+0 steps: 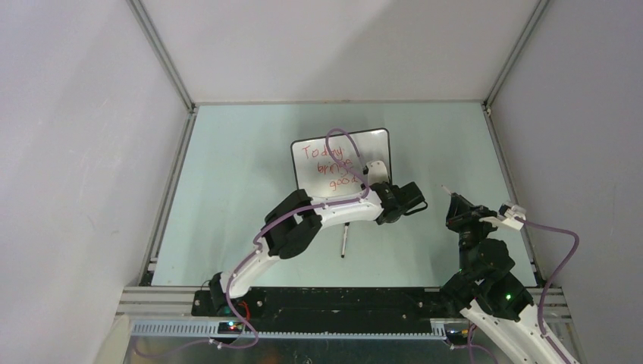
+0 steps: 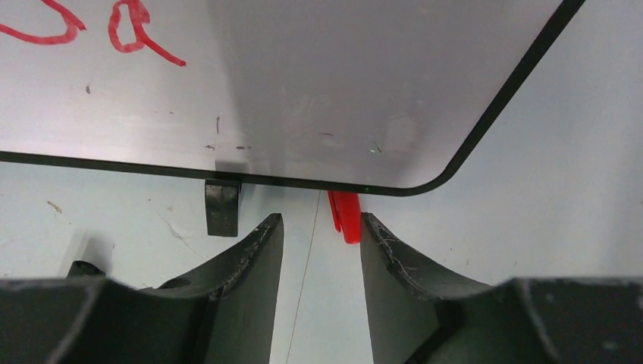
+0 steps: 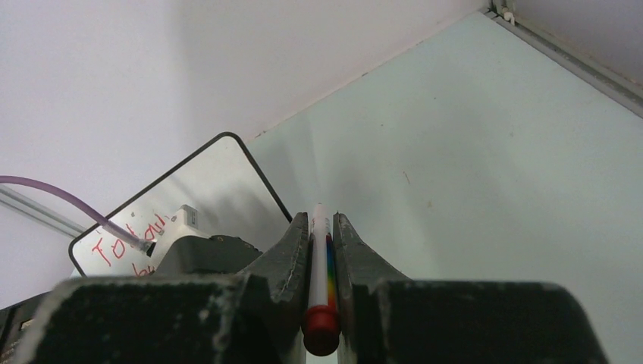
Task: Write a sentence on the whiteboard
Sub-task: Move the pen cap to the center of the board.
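R claw clamped the marker lengthwise; in top view the whiteboard lay at its 10 o'clock. L claw, jaws apart, empty, sat nearer the board.

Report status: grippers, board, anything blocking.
Left gripper open at whiteboard near edge. Right gripper shut on marker. Sentence: three red lines. Small red piece just ahead of left gripper.

1. Top view: high above and behind the arm bases, looking down over the whole table, from afar.
2. Left wrist view: close behind the left pincer, facing a lower corner of the whiteboard.
3. Right wrist view: along the right pincer, low across the table; all three show the whiteboard.
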`<state>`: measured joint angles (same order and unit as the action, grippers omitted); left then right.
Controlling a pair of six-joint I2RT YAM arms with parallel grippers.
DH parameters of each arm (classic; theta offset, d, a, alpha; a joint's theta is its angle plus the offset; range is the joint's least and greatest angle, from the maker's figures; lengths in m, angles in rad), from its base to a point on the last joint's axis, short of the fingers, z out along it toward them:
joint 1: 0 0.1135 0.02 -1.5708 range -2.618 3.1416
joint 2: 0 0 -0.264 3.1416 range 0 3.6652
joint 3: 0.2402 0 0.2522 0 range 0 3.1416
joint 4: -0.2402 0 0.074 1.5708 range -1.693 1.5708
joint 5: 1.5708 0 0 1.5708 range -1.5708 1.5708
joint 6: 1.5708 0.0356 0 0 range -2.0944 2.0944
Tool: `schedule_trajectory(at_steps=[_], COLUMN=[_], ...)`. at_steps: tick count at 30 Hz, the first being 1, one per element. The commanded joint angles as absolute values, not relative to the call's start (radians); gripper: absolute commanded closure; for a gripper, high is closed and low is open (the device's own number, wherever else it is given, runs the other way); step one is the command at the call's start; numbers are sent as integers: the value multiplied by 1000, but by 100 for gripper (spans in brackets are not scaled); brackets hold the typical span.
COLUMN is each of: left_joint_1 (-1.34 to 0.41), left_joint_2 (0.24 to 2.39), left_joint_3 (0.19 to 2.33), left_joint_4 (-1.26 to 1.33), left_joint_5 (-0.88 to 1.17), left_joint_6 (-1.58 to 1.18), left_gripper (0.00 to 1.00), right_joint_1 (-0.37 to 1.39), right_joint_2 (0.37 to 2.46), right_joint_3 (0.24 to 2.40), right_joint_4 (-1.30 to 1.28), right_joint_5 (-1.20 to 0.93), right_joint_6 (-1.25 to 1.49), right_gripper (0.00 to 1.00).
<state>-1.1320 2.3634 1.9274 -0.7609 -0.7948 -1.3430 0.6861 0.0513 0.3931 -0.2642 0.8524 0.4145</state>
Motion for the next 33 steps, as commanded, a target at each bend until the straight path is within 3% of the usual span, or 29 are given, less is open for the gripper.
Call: schedule_trajectory(at_steps=[1, 9, 17, 25, 33], left_joint_1=[-1135, -1142, -1141, -1142, -1159], left_joint_2=[2376, 2429, 2441, 2455, 2376], left_joint_3=[1978, 2041, 2032, 2029, 1891], left_joint_4=[-724, -722, -798, -879, -784], left_joint_5=[-909, -897, -870, -844, -855], left_joint_6=[-1334, -1309, -1374, -1421, -1407], left_gripper=[53, 53, 66, 67, 76], right_joint_1=[670, 649, 637, 631, 628], right_joint_2=[58, 61, 42, 40, 39], right_joint_3=[412, 408, 407, 407, 408], right_joint_4=[-225, -214, -221, -218, -221], right_joint_5=[823, 787, 781, 767, 762], right_joint_6=[407, 404, 413, 412, 412], right_gripper=[100, 100, 100, 100, 100])
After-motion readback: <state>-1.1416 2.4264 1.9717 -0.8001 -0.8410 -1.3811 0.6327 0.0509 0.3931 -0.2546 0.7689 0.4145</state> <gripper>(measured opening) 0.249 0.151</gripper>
